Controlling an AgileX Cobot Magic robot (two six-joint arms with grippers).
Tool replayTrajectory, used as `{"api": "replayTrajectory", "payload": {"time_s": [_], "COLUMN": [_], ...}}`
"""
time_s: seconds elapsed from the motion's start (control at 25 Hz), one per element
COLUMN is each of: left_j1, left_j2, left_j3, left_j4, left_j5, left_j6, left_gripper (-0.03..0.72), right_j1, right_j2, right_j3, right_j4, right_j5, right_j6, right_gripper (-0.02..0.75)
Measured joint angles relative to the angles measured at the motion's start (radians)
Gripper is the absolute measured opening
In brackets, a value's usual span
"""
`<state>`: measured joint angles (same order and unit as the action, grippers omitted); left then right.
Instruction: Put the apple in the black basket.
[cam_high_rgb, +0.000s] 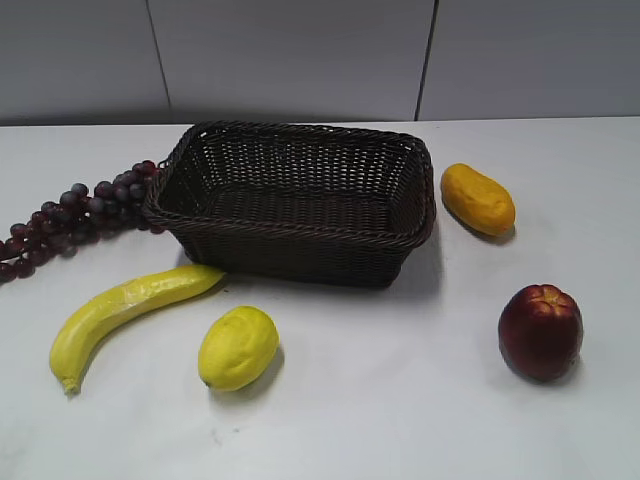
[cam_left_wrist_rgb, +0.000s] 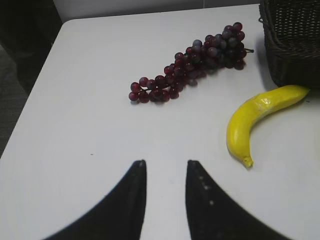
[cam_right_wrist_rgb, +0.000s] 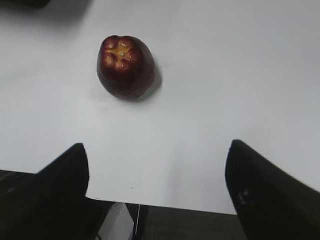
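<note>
The dark red apple (cam_high_rgb: 541, 331) stands on the white table at the front right, stem dimple up. It also shows in the right wrist view (cam_right_wrist_rgb: 125, 65), ahead and left of my right gripper (cam_right_wrist_rgb: 157, 147), which is wide open, empty and over the table's near edge. The black basket (cam_high_rgb: 296, 200) sits empty at the middle back; its corner shows in the left wrist view (cam_left_wrist_rgb: 292, 40). My left gripper (cam_left_wrist_rgb: 165, 162) is open and empty over bare table at the left. Neither gripper shows in the exterior view.
A bunch of dark grapes (cam_high_rgb: 70, 215) lies left of the basket, a banana (cam_high_rgb: 125, 305) and a lemon (cam_high_rgb: 238, 347) in front of it. An orange-yellow oblong fruit (cam_high_rgb: 478, 198) lies right of the basket. The table's front edge (cam_right_wrist_rgb: 165, 206) is under my right gripper.
</note>
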<state>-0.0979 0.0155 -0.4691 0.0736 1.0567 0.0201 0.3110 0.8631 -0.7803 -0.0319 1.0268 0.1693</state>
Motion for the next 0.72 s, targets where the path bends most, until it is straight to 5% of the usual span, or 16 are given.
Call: {"api": "replayTrajectory", "payload": {"time_s": [0.4,0.72], "left_j1": [0.0,0.0], "left_j2": [0.0,0.0], "left_j3": [0.0,0.0], "left_j4": [0.0,0.001], "left_j5": [0.0,0.0], "left_j6": [0.0,0.0], "left_gripper": [0.202,0.202], "right_j1": [0.0,0.0], "right_j2": [0.43,0.641], "right_j3": [-0.179,-0.202], "right_j4": [0.086,0.089], "right_j5": [0.025,-0.102], "right_j6": [-0.042,-0.06], "right_gripper": [0.611,0.594]}}
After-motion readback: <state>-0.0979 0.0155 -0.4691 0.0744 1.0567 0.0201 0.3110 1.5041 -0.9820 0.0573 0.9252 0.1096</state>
